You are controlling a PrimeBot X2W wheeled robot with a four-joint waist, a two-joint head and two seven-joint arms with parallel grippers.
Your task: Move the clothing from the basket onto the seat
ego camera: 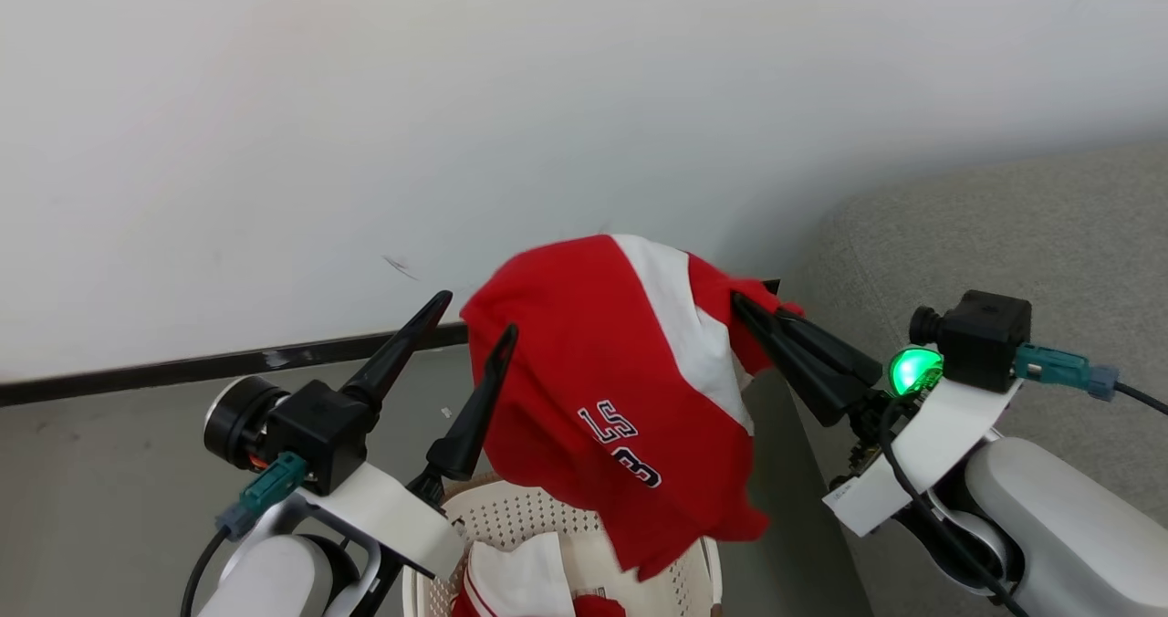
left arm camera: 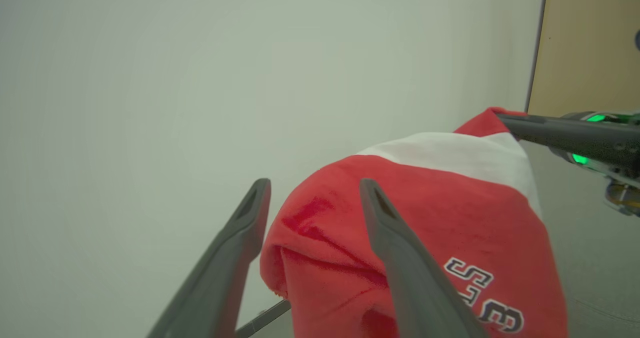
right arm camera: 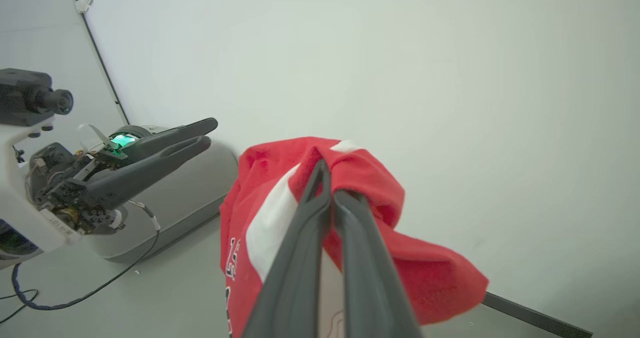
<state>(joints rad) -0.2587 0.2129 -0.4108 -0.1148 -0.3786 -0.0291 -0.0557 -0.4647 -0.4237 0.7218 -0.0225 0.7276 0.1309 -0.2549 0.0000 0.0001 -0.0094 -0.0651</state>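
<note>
Red with a white panel, the sports garment (ego camera: 584, 361) hung above the basket (ego camera: 506, 518), pinched at an upper corner by the right gripper (ego camera: 753, 299), its fingers pressed together, while the left gripper (ego camera: 478, 312) stood spread wide at the cloth's other edge, holding nothing. Held by one corner, it could slip free, or its low hem could snag the basket's rim on the way to the grey seat (ego camera: 1004, 224) right of the basket. Dark, white-edged characters read roughly "ST" over a digit, perhaps 3 or 8.
</note>
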